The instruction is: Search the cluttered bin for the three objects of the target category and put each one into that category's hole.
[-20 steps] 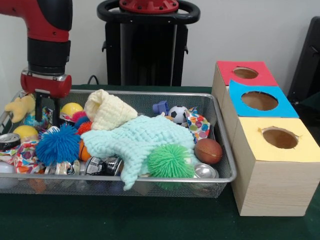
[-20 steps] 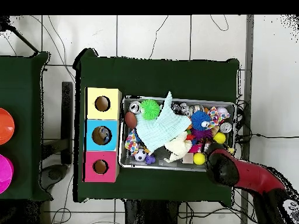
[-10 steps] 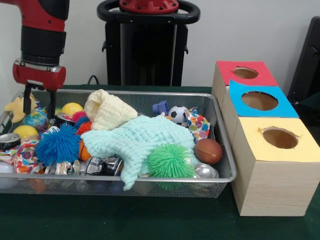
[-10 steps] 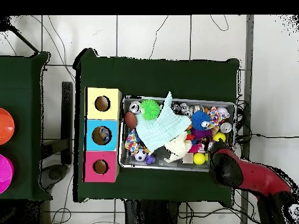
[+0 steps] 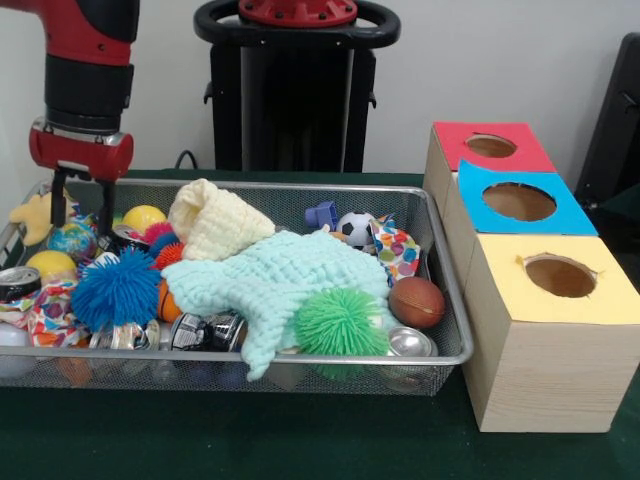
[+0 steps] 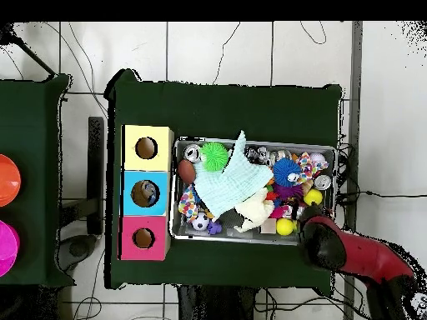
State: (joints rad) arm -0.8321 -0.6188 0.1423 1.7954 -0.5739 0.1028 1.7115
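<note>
A wire mesh bin holds a jumble of balls, cans and cloths. Among them are a blue spiky ball, a green spiky ball, a brown ball, a soccer ball, two yellow balls and a globe ball. My gripper hangs open over the bin's left end, just above the globe ball, holding nothing. Three boxes stand right of the bin, each with a hole on top: red, blue and yellow. From overhead the arm covers the gripper.
A mint cloth and a cream knit cloth lie over the bin's middle. Cans lie along the front wall, and a yellow plush sits at the far left. In the overhead view the bin lies right of the boxes.
My gripper has risen a little out of the clutter and shifted left in the front view. It stays open and holds nothing. The objects lie as before.
</note>
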